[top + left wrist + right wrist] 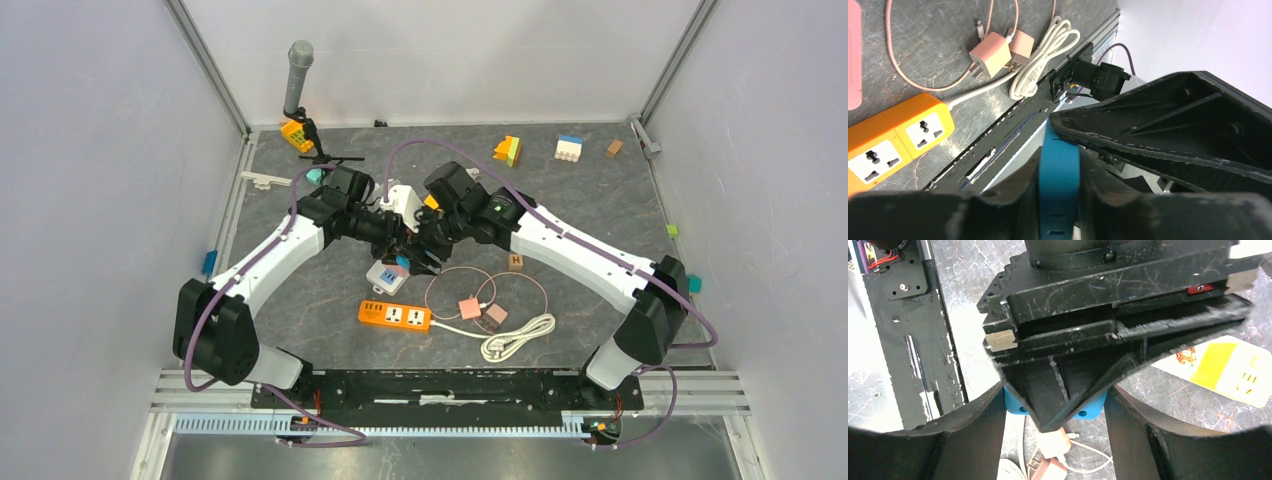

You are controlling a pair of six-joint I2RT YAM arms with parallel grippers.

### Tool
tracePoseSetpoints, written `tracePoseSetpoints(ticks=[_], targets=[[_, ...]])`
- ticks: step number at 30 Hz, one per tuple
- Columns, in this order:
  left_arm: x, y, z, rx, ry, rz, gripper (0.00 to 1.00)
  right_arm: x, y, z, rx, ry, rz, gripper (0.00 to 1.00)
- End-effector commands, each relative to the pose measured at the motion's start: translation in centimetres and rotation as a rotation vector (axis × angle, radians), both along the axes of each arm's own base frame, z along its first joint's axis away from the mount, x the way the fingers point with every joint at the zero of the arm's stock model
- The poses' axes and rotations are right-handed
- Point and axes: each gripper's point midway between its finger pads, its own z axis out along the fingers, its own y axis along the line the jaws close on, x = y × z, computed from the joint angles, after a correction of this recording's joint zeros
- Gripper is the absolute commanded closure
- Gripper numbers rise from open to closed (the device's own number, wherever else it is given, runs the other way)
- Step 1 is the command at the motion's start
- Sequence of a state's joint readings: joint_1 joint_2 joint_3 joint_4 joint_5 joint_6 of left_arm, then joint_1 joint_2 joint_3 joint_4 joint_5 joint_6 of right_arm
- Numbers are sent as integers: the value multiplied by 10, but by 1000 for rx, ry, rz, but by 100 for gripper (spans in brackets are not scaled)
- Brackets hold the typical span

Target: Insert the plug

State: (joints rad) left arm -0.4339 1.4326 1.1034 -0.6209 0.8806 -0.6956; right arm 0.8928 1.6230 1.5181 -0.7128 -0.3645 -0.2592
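Evidently both tools grip the blue plug (402, 262) at once, mid-table and seemingly off the surface. The left gripper (394, 243) clamps it across its thin side, and the right gripper (426, 250) pinches its width from the opposite side. What matters lies below — the white socket block (383, 275) sits just under the plug, while the orange power strip (395, 316) lies nearer the bases, its long axis running left to right. I cannot tell which one is meant; either way, the move looks downward.

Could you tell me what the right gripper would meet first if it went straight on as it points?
Most likely the left gripper, crossing just ahead over the blue plug it holds.
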Motion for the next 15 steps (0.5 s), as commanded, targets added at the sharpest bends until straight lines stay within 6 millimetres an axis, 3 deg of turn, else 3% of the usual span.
tracePoseSetpoints(ticks=[1, 5, 8, 13, 15], targets=[[7, -5, 20, -42, -55, 1, 74, 3, 7, 13, 40, -42, 7, 48], [9, -4, 19, -32, -63, 10, 98, 4, 6, 14, 41, -47, 2, 47], [11, -2, 18, -14, -84, 28, 98, 5, 6, 15, 45, -50, -4, 37], [23, 7, 8, 72, -138, 93, 98, 8, 2, 24, 84, -81, -52, 2], [28, 13, 4, 123, -162, 119, 98, 11, -2, 26, 96, -92, -89, 2]])
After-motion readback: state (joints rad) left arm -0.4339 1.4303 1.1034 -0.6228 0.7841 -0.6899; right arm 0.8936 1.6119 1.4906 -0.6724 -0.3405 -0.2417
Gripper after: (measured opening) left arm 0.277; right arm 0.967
